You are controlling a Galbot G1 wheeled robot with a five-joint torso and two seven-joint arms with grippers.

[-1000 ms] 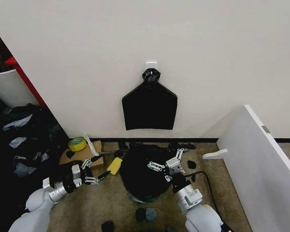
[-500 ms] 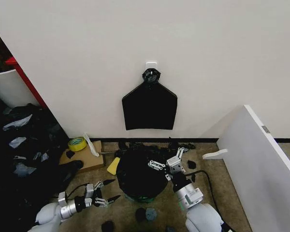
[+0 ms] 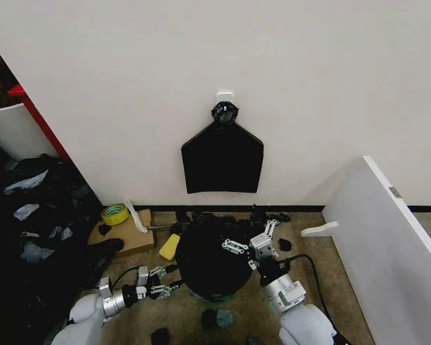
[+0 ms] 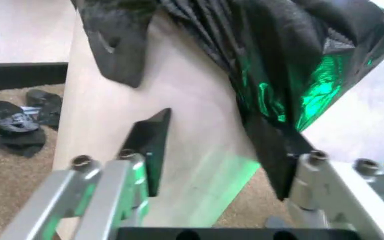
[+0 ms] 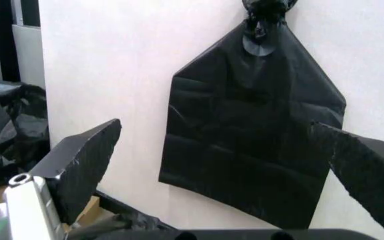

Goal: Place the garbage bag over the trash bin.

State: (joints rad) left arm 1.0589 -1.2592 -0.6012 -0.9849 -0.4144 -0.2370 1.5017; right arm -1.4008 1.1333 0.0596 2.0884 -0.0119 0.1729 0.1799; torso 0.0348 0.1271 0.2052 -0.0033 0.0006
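Observation:
The glossy black garbage bag [image 3: 210, 259] is draped over the trash bin, whose pale green base [image 3: 214, 295] peeks out below it. My left gripper [image 3: 169, 280] is low at the bin's left side and half closed, still closing. In the left wrist view, the bin's white wall [image 4: 192, 125] stands between its fingers [image 4: 148, 150], with the bag's crinkled edge [image 4: 279, 55] hanging down over it. My right gripper [image 3: 253, 240] hovers open over the bag's upper right edge. In the right wrist view, its black pads [image 5: 85, 162] stand wide apart, facing the wall.
A flat bundle of black bags [image 3: 223, 158] hangs from a wall hook. A yellow tape roll [image 3: 115, 213], cardboard [image 3: 126, 236] and a yellow block [image 3: 169, 246] lie left of the bin. A white board [image 3: 388, 244] leans at right. Black scraps [image 3: 217, 318] litter the carpet.
My left arm has swung from beside the cardboard down and then in toward the bin's left side. The right gripper has hardly moved.

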